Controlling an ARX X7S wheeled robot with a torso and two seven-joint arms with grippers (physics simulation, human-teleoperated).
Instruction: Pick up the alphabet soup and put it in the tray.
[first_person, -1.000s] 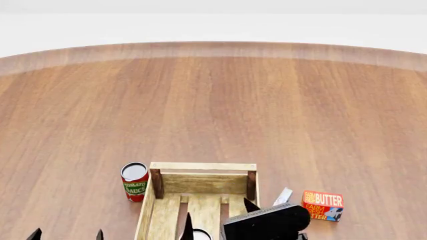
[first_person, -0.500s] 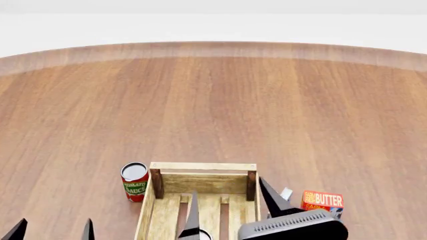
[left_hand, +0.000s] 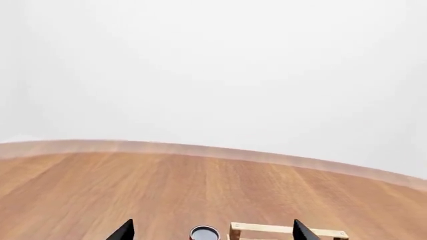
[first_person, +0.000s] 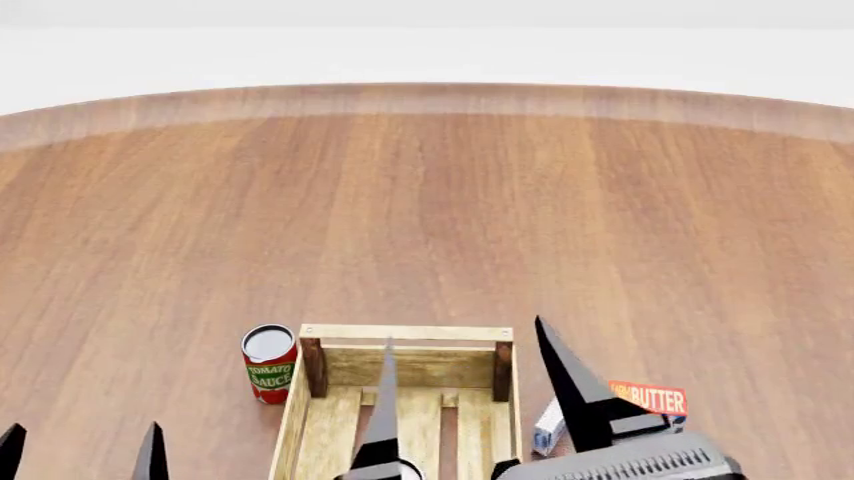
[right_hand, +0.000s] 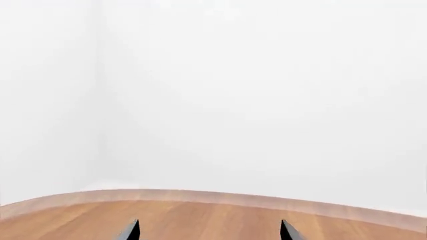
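1. Since a second ago, my right claw (first_person: 465, 385) has risen, its fingers spread wide over the tray (first_person: 406, 333).
2. My left claw (first_person: 80, 450) is spread too.
3. Soup: I cannot pick it out.
4. Sauce can (first_person: 270, 363) stands beside the tray.

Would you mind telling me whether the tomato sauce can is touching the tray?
Apart. The head view shows a thin strip of table between the tomato sauce can and the tray near its far left corner.
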